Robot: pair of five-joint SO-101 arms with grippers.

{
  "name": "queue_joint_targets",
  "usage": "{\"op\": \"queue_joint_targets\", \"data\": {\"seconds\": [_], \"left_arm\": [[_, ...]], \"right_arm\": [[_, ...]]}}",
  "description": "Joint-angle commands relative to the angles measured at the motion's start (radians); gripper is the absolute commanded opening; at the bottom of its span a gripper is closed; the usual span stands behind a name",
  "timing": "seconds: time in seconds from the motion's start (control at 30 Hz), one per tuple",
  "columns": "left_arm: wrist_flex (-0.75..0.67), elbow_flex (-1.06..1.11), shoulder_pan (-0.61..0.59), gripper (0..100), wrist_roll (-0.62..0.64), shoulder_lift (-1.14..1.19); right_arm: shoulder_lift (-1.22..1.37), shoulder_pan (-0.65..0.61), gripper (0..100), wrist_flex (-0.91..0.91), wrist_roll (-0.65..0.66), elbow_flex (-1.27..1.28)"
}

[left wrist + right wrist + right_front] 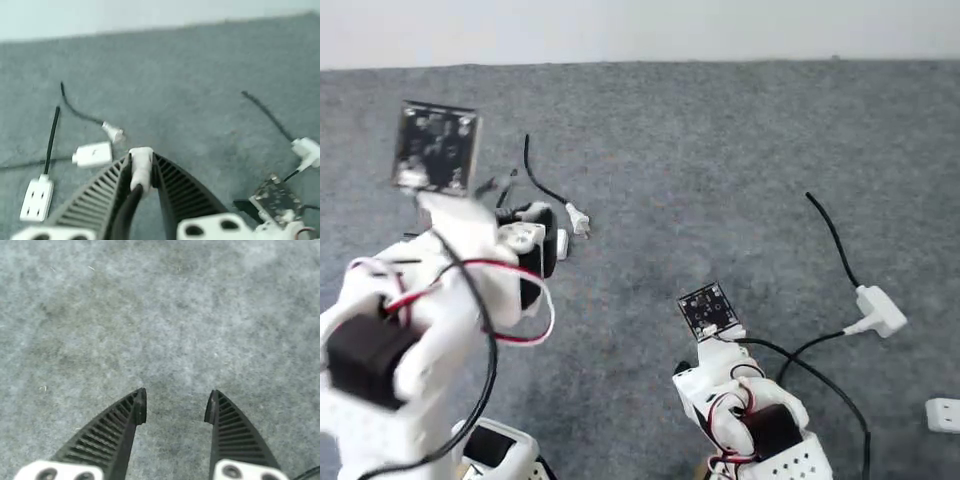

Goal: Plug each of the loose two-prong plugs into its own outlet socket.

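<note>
**Held plug.** The held plug (140, 172) is a white body clamped between the fingers (100, 195) of the left gripper (141, 159). It projects just past the fingertips. Its long axis runs along the fingers, and its black cord (125, 212) trails back toward the wrist. We cannot tell how the prongs are turned.

**Sockets.** We see a white outlet block (93, 154) on the carpet (200, 90), just ahead of the fingertips and offset to one side. Its long axis lies roughly across the finger line. A twin outlet (36, 199) on its own black lead lies farther out on the same side, level with the finger bases.

**Second plug.** A loose plug (113, 132) lies just beyond the outlet block, ahead of the fingertips. The high view shows this loose plug (578, 220) just beside the left gripper (542, 240).

**Critical relation.** We judge that the held plug must be swung toward the outlet block's side and aligned square to its face, because the two axes are now crossed. The left arm is the nearer one.

**Far side.** A white connector (306, 149) on a black lead lies well apart from the left fingers, on the opposite side. We cannot tell whether it is a plug or a socket.

**Right gripper.** The right gripper (176, 407) hangs above bare carpet. Its fingers (117, 432) are spread, with nothing between them.
</note>
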Motion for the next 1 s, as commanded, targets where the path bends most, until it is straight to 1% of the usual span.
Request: {"op": "queue_joint_targets", "data": {"seconds": [0.0, 0.13, 0.3, 0.4, 0.53, 0.63, 0.7, 0.8, 0.97], "left_arm": [[-0.123, 0.197, -0.063, 1, 0.011, 0.0], [-0.295, 0.394, -0.092, 1, -0.002, 0.0], [-0.465, 0.564, -0.094, 1, -0.08, 0.0], [-0.568, 0.631, -0.141, 1, -0.103, 0.0], [-0.769, 0.743, -0.226, 1, -0.173, 0.002], [-0.902, 0.839, -0.261, 1, -0.19, 0.002], [-0.918, 0.865, -0.262, 1, -0.187, 0.009], [-0.893, 0.837, -0.267, 1, -0.184, 0.095], [-0.781, 0.621, -0.293, 1, -0.114, 0.419]], "right_arm": [[-0.013, 0.013, 19.9, 0.007, 0.015, 0.017], [-0.013, 0.013, 19.9, 0.007, 0.015, 0.017], [-0.013, 0.013, 19.9, 0.007, 0.015, 0.017], [-0.013, 0.013, 19.9, 0.007, 0.015, 0.017], [-0.013, 0.013, 19.9, 0.007, 0.015, 0.017], [-0.013, 0.013, 19.9, 0.007, 0.015, 0.017], [-0.013, 0.013, 19.9, 0.007, 0.015, 0.017], [-0.013, 0.013, 19.9, 0.007, 0.015, 0.017], [-0.013, 0.013, 19.9, 0.007, 0.015, 0.017]]}}
